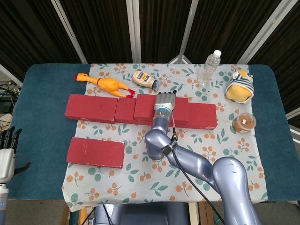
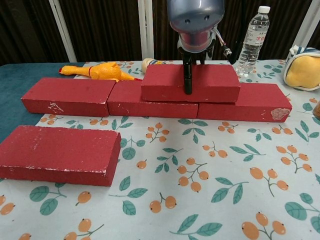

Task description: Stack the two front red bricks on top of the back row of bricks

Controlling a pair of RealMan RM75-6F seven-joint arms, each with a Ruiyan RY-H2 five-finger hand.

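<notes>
Three red bricks form the back row: left (image 1: 91,108), middle (image 1: 124,112) and right (image 1: 204,116). A fourth red brick (image 1: 143,107) (image 2: 215,82) lies on top of the middle and right ones. My right hand (image 1: 165,101) grips it, fingers laid over its top and the thumb (image 2: 188,80) down its front face. One more red brick (image 1: 95,152) (image 2: 57,154) lies flat at the front left of the cloth. My left hand (image 1: 8,154) hangs off the table's left front corner, fingers apart and holding nothing.
Behind the row lie a yellow rubber chicken (image 1: 104,83) and a mayonnaise bottle (image 1: 145,79). A water bottle (image 1: 209,67), a plush toy (image 1: 239,86) and a small snack jar (image 1: 244,123) stand at the right. A floral cloth (image 1: 187,159) covers the blue table.
</notes>
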